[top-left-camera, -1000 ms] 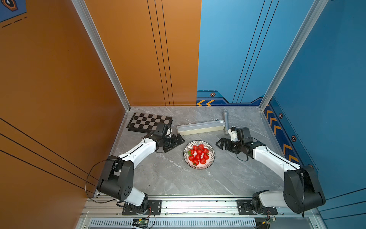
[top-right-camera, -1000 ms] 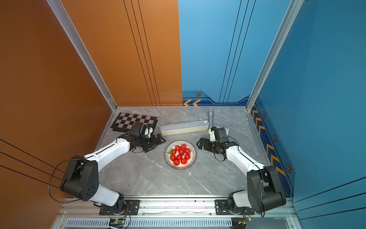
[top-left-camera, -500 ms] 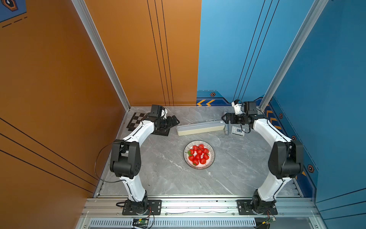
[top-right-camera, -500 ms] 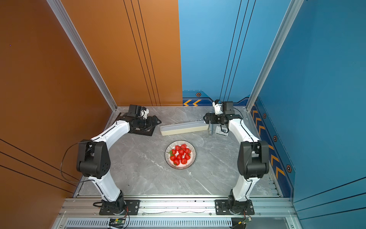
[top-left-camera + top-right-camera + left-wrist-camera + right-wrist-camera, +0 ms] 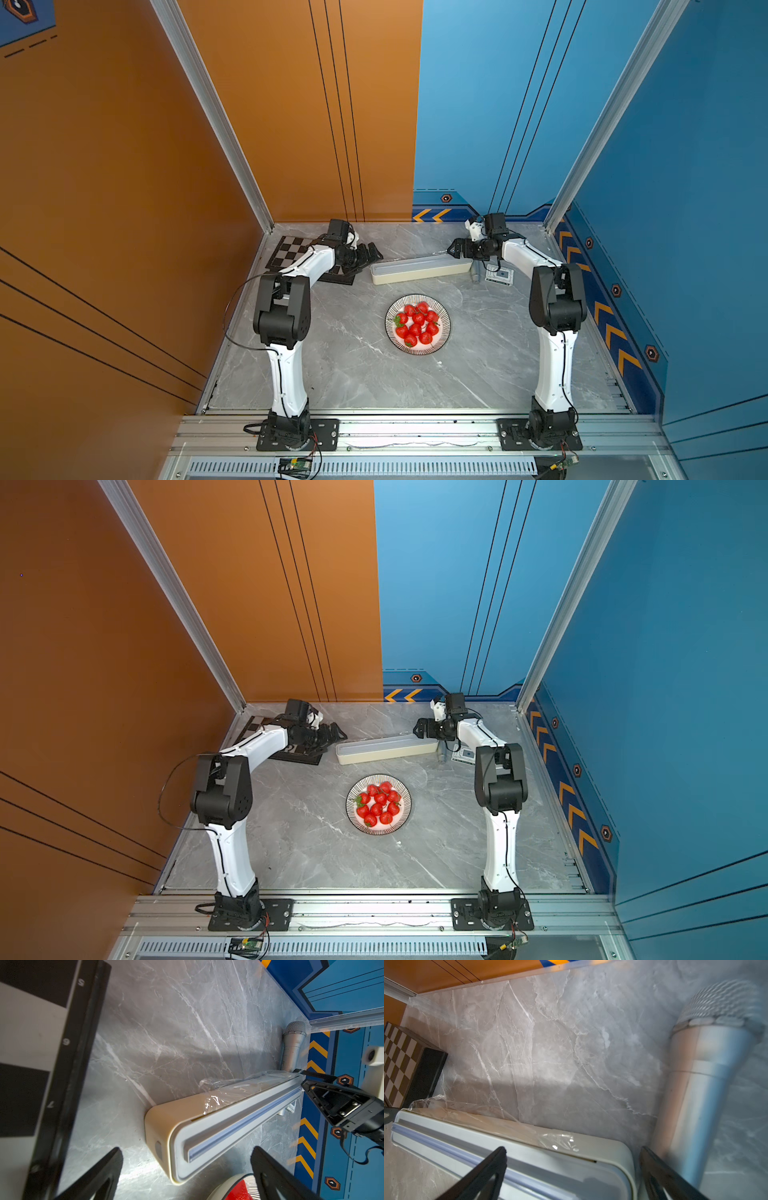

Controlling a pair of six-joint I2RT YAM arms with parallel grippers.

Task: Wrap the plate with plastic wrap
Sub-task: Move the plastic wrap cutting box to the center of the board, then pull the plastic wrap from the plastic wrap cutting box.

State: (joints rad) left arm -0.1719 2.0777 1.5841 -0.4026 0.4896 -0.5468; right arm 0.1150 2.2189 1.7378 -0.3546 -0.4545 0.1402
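Nearest, the grey veined marble-look tabletop (image 5: 353,374) carries the round white plate with the black-striped rim (image 5: 445,322), uncovered, with red strawberries (image 5: 417,323) heaped on it. Just beyond the plate lies the long cream box with a grey lid (image 5: 419,269), crinkly clear plastic wrap (image 5: 226,1093) spilling off its far edge. Beyond the plate leftward, the left gripper (image 5: 370,254) hangs spread wide and empty, between the box's end and the black-and-white chessboard (image 5: 291,253) with border numerals 5, 6, 7. Rightward, the right gripper (image 5: 454,249) spreads wide over the box's other end beside a silver mesh-headed microphone (image 5: 293,1047), and farthest off rise an orange wall (image 5: 291,104) and a blue wall (image 5: 469,104) with yellow chevrons (image 5: 432,215).
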